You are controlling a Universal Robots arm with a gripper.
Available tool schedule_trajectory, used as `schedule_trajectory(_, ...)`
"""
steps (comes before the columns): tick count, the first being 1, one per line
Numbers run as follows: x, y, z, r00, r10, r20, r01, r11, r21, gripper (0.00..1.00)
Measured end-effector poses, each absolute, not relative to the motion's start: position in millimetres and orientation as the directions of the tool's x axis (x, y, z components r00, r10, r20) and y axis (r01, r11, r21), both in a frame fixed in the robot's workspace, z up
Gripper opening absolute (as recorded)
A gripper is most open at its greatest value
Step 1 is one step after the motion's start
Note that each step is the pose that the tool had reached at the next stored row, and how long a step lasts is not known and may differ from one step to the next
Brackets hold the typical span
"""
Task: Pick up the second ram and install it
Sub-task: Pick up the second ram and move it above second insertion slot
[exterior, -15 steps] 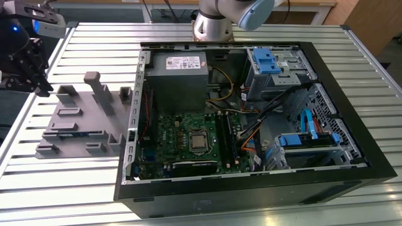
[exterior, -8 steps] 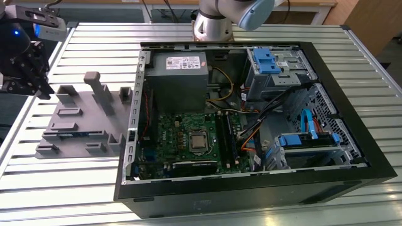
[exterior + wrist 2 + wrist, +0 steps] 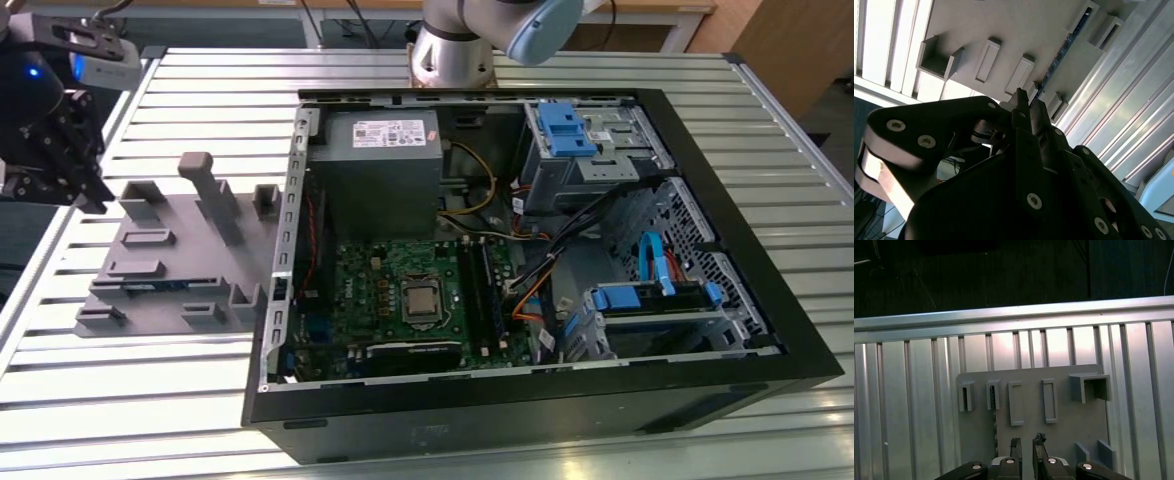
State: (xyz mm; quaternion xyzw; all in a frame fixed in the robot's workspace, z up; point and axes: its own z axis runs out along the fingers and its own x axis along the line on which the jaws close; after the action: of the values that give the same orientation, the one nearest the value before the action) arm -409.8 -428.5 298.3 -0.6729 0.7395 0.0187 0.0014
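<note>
At the exterior view's left, your gripper [image 3: 74, 185] hangs over the edge of the slatted metal table [image 3: 200, 90], just beside the grey holder tray [image 3: 174, 250]. In the first wrist view the fingertips [image 3: 1015, 444] stand a narrow gap apart and grip nothing (so read the jaws as slightly open).

The second ram [image 3: 995, 427] sits on edge in the tray. It shows as a thin dark strip running from a slotted post towards the fingers, close beside one fingertip but not between them.

Moving right, you come to the open computer case [image 3: 534, 400], lying on its side. Its green motherboard [image 3: 400, 290] faces up, with the long black slots [image 3: 478, 290] along the board's right side. Blue drive brackets [image 3: 567, 130] sit at the case's far right corner.
</note>
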Motion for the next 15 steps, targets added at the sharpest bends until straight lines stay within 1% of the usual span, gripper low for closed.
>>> schedule_trajectory(15, -409.8, -438.4, 295.9, -0.095, -0.995, -0.026, -0.995, 0.094, 0.026, 0.24)
